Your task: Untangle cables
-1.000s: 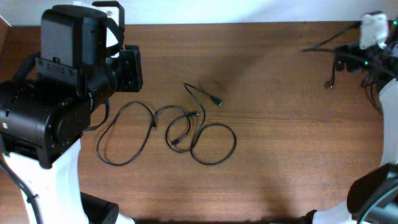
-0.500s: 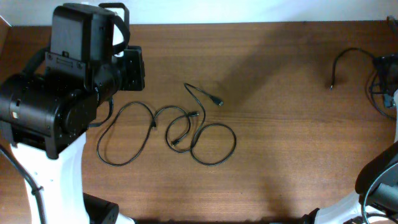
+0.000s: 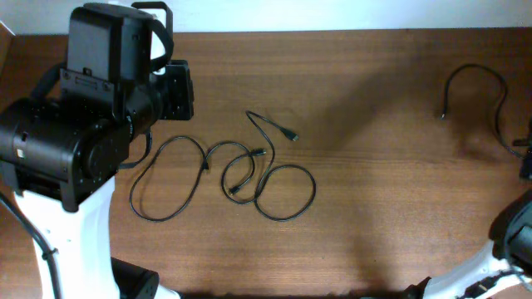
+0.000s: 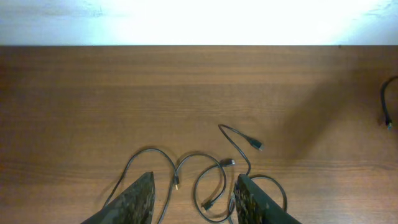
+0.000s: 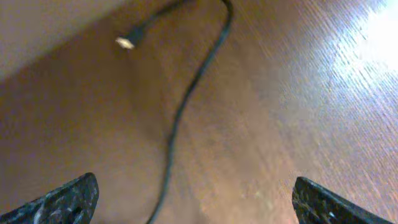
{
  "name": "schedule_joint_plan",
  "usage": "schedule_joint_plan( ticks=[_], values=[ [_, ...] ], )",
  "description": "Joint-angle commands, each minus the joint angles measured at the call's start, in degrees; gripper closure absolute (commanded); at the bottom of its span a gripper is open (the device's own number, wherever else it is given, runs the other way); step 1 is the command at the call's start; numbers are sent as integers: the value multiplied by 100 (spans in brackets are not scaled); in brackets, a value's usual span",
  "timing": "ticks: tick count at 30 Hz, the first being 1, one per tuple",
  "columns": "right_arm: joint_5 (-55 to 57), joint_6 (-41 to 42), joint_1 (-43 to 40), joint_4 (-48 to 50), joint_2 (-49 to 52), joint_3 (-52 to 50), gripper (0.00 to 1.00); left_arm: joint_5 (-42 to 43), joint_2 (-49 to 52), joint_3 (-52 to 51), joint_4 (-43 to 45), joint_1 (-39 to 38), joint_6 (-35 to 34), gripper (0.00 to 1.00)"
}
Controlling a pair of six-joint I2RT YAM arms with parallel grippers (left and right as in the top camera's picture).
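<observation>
Thin black cables lie tangled in overlapping loops at the table's middle, with small plugs at their ends. They also show in the left wrist view. My left gripper is open and empty, raised above the tangle; in the overhead view the left gripper is up and left of it. A separate black cable lies curved at the far right, its plug free. My right gripper is open and empty just above that cable, whose metallic tip shows.
The left arm's big black body covers the table's left part. The right arm's base sits at the lower right corner. The brown wooden table ends at a white wall along the far edge.
The right arm has drawn back from the far right corner toward the right edge. The cable it carried there now lies loose on the table. The left arm shifted slightly, then stayed still.
</observation>
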Motion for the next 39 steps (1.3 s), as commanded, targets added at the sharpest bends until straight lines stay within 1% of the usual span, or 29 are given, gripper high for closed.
schedule_joint_plan(
  ticks=[1,8,9,10,11,14,17,20,24,25,26,27,28,32,34,37,38,39],
  values=[
    [-138,76,-232,28,396,-33,1,-4,-15,-20,-35,20,116,58],
    [-144,70,-511,39,942,-42,1,-177,-227,-20,-46,20,179,59],
    [-175,-140,-511,190,964,-42,12,-225,-317,-20,-28,20,179,58],
    [-280,-507,-501,433,962,-39,35,-240,-363,-20,-9,20,179,56],
    [-393,-966,-472,726,953,-28,41,-243,-380,-20,11,20,181,55],
    [-264,-1075,-442,1095,953,-28,32,-260,-367,-22,-9,20,181,55],
    [-221,-1158,-437,1517,953,-24,26,-260,-369,-22,9,20,181,55],
    [24,-1156,-518,1508,955,-31,23,-262,-369,-22,7,20,181,55],
    [-2,-1156,-846,1351,966,-46,23,-262,-369,-22,2,20,208,55],
    [-9,-1154,-942,1316,966,-48,24,-264,-369,-22,-15,20,221,55],
    [-7,-1154,-1016,1296,966,-48,34,-264,-369,-22,-35,20,221,55],
    [-37,-1156,-1084,1283,966,-52,84,-264,-369,-22,-35,20,221,55],
    [-179,-1156,-1113,1274,966,-52,96,-264,-369,-22,-28,20,221,55],
    [-450,-1152,-1054,1298,964,-50,96,-264,-369,-22,-33,20,221,55],
    [-909,-1158,-874,1362,907,31,96,-264,-369,-22,-33,20,221,55],
    [-782,-1705,-363,1318,815,514,96,-264,-369,-22,-28,20,221,55],
    [-551,-1834,-151,1252,815,658,96,-262,-369,-22,-28,20,221,54],
    [-610,-2105,7,1296,815,669,82,-260,-369,-22,-31,20,219,55]
  ],
)
